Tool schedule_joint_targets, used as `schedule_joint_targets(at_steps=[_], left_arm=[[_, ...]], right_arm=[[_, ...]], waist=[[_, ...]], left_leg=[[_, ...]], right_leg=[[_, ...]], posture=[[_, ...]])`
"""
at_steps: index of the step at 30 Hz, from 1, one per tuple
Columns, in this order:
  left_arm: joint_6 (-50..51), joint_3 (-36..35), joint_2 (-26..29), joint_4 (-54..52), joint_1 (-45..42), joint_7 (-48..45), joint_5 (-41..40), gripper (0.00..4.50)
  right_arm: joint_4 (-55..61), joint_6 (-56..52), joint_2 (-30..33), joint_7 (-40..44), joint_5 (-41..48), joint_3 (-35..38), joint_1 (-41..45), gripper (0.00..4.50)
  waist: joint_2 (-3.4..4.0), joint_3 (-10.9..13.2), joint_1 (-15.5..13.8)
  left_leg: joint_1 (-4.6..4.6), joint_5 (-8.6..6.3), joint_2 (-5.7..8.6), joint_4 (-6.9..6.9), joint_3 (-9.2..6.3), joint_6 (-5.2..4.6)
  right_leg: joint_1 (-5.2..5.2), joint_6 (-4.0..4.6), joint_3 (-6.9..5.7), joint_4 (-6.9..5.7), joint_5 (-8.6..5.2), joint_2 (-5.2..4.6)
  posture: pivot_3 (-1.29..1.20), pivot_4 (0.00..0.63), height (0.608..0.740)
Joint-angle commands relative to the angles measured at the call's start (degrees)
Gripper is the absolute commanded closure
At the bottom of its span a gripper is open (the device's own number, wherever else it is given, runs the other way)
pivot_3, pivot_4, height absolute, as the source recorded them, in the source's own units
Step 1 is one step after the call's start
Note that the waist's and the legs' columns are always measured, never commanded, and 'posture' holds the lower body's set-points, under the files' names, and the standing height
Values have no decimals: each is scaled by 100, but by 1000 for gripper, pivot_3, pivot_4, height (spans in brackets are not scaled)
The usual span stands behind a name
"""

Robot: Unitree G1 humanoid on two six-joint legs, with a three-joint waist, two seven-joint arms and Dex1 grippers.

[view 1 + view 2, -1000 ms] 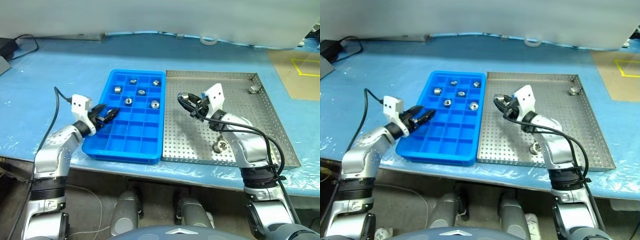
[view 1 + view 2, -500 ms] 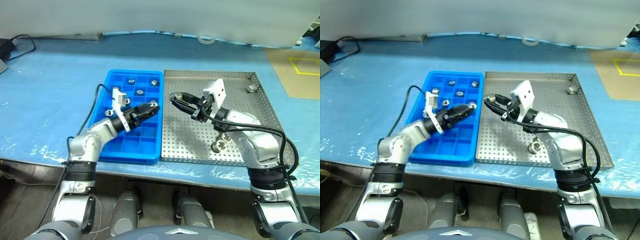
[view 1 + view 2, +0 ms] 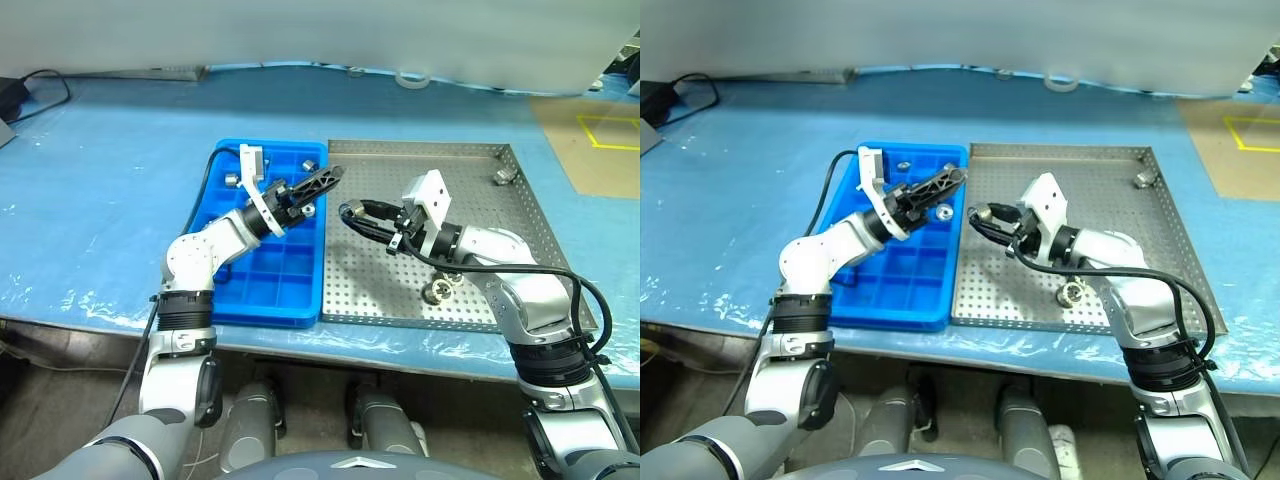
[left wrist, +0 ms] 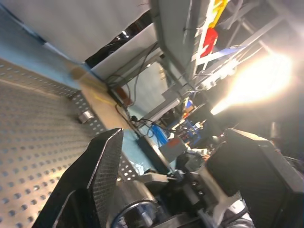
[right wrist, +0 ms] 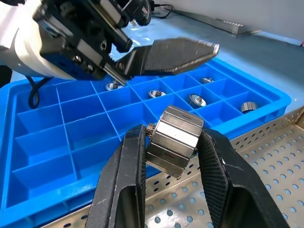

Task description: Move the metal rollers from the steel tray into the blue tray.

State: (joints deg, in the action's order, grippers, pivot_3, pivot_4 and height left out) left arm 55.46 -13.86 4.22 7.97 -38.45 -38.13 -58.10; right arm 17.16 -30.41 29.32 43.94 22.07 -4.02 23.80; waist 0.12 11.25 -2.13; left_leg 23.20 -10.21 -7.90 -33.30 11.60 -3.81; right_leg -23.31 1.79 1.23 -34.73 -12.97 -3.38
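Black right fingers (image 5: 130, 190) clamp a shiny faceted silver metal roller (image 5: 173, 141) beside the bright blue compartmented plastic tray (image 5: 71, 142); left gripper (image 3: 325, 181) fingers apart

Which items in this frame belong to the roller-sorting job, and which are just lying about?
Job: metal rollers, one clamped in the right gripper; steel tray; blue tray; left gripper, open.

Lying about: black cable; white ring; yellow board marking.

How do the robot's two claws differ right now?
The right claw is shut on a metal roller above the steel tray; the left claw is open and holds nothing. The left claw hangs over the blue tray, tilted upward; the right points level. Both have two black fingers.
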Motion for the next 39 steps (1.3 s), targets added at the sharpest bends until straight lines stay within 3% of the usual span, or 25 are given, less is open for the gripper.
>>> schedule_joint_targets(at_steps=[1,11,39], left_arm=[[170,120,-49,-90,-80,119,-104,904],[214,-31,288,631,-352,222,70,904],[202,405,-33,766,-353,-13,435,904]], right_arm=[[257,298,112,69,-129,-10,152,3337],[204,807,351,293,-613,-270,368,3337],[234,728,92,-40,-630,-161,563,3337]], waist=[[0,0,0],[-1,0,70],[-1,0,128]], left_leg=[[0,0,0,-1,0,0],[2,1,0,-1,0,-3],[1,0,0,-7,-1,-10]], right_leg=[[0,0,0,-1,0,0],[-1,0,0,-2,0,1],[2,0,0,-4,0,0]], posture=[[-179,150,740],[-182,150,740],[-211,150,740]])
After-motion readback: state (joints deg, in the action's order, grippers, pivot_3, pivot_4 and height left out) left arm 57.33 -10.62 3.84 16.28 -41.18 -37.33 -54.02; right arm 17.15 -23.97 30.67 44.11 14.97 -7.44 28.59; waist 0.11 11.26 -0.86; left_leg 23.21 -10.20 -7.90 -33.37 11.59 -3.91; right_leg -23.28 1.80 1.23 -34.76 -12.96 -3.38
